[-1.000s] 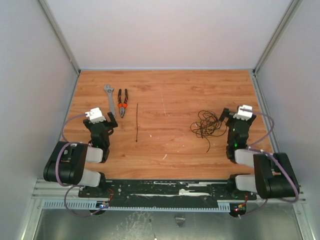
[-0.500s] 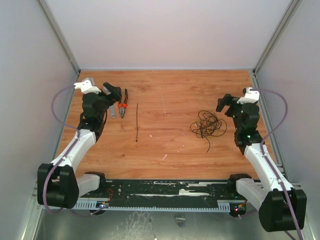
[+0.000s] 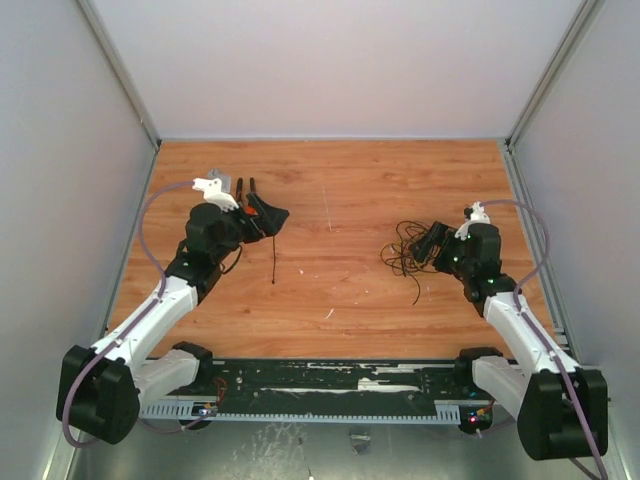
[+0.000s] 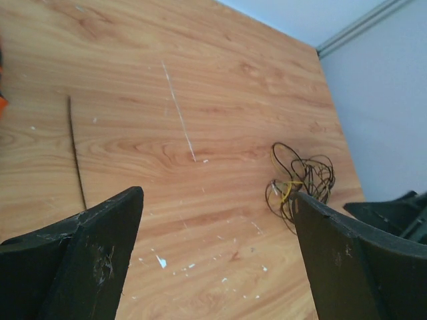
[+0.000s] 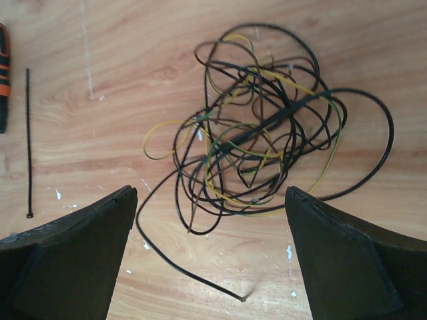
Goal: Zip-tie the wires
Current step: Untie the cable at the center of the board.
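The wires (image 3: 408, 250) lie as a loose black and olive-yellow tangle on the right of the table. My right gripper (image 3: 432, 243) hangs open low at their right edge. In the right wrist view the wires (image 5: 260, 133) spread just ahead of the open gripper (image 5: 210, 193), and one loose black end curls between the fingers (image 5: 80, 253). The zip tie (image 3: 274, 250) lies straight left of centre. My left gripper (image 3: 270, 218) is open just above its far end. In the left wrist view the zip tie (image 4: 75, 150) and wires (image 4: 300, 183) lie ahead of the empty gripper (image 4: 217, 197).
Pliers (image 3: 250, 187) with black and orange handles lie at the back left, partly hidden under my left gripper; one handle (image 5: 3, 80) shows in the right wrist view. White enclosure walls (image 3: 60, 150) border the wooden table (image 3: 340, 190).
Both arms have unfolded and reached forwards. The left gripper swung right over the pliers towards the zip tie. The right gripper dropped down to the right edge of the wires.
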### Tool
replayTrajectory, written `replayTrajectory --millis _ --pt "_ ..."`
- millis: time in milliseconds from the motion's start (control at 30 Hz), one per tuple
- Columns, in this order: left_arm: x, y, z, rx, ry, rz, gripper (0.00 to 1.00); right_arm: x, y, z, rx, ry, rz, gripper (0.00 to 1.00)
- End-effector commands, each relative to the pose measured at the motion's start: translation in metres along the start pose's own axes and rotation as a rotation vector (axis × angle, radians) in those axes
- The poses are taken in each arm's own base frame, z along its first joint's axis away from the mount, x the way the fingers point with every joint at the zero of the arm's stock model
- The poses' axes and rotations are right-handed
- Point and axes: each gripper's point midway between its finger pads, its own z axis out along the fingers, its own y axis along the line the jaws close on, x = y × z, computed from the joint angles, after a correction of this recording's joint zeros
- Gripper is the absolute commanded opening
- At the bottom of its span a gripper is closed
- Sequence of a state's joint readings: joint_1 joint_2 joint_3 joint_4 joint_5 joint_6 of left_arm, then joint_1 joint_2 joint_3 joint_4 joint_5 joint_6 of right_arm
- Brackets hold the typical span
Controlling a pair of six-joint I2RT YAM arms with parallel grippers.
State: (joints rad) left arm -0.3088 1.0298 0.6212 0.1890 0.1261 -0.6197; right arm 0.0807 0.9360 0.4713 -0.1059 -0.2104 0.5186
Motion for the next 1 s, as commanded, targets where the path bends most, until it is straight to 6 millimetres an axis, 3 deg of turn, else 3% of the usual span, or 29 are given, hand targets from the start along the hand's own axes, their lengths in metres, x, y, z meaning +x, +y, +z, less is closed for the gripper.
replayTrajectory --millis 0,167,300,467,767,967 --pt "0.004 -0.016 -0.003 0.045 0.011 -0.003 0.98 0.01 0.0 0.008 -0.006 0.037 0.056 0.93" --pt "0.022 -0.039 0.004 0.114 0.072 0.015 0.98 0.02 0.0 0.02 -0.012 0.057 0.076 0.9" --pt "0.055 -0.069 0.012 0.21 0.177 -0.022 0.98 0.023 -0.003 0.03 0.004 0.065 0.079 0.9" --pt "0.099 -0.118 0.021 0.326 0.287 -0.094 0.96 0.008 -0.007 0.027 0.045 0.002 0.076 0.93" --pt "0.167 -0.175 0.053 0.38 0.44 -0.259 0.89 -0.038 -0.019 -0.01 0.163 -0.223 0.067 0.93" --pt "0.21 -0.21 0.057 0.399 0.511 -0.249 0.86 -0.077 -0.016 -0.048 0.215 -0.386 0.053 0.91"
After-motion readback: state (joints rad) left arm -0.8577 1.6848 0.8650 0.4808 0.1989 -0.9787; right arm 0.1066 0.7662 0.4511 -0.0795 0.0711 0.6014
